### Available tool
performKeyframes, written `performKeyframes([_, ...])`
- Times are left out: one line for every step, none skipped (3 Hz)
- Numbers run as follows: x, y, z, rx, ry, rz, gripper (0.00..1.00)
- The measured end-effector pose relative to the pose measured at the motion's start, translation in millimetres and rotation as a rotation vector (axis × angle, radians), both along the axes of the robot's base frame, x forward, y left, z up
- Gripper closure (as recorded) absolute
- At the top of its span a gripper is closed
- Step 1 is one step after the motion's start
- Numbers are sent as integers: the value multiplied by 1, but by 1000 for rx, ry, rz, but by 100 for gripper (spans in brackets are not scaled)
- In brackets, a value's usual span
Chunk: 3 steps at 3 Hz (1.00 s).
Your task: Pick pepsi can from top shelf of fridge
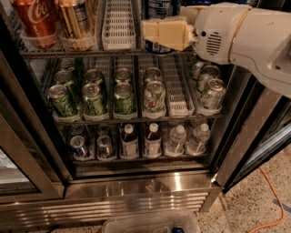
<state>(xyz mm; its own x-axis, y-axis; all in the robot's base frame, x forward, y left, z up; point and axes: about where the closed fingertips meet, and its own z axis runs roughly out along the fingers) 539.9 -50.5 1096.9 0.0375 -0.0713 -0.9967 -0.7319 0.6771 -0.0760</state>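
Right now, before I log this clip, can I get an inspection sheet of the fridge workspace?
Surface: top shelf, a wire rack with a white tray.
Job's things: pepsi can upright at the gripper, partly hidden by it.
Clutter: red cola can and gold can at left; green cans below; bottles on the lowest rack.
Grippers: gripper across the pepsi can; whether it is holding it cannot be told.
Cables: orange cable on the floor.
Surroundings: fridge open; plastic bin in front.

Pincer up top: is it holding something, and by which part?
Cannot be told: the pincer lies across the middle of the pepsi can.
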Motion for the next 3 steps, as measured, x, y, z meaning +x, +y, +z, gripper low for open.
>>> performKeyframes([-13,3,-11,10,27,74,100])
performKeyframes([-23,11,-24,24,64,144,100])
performKeyframes([-30,23,-40,31,105,202,100])
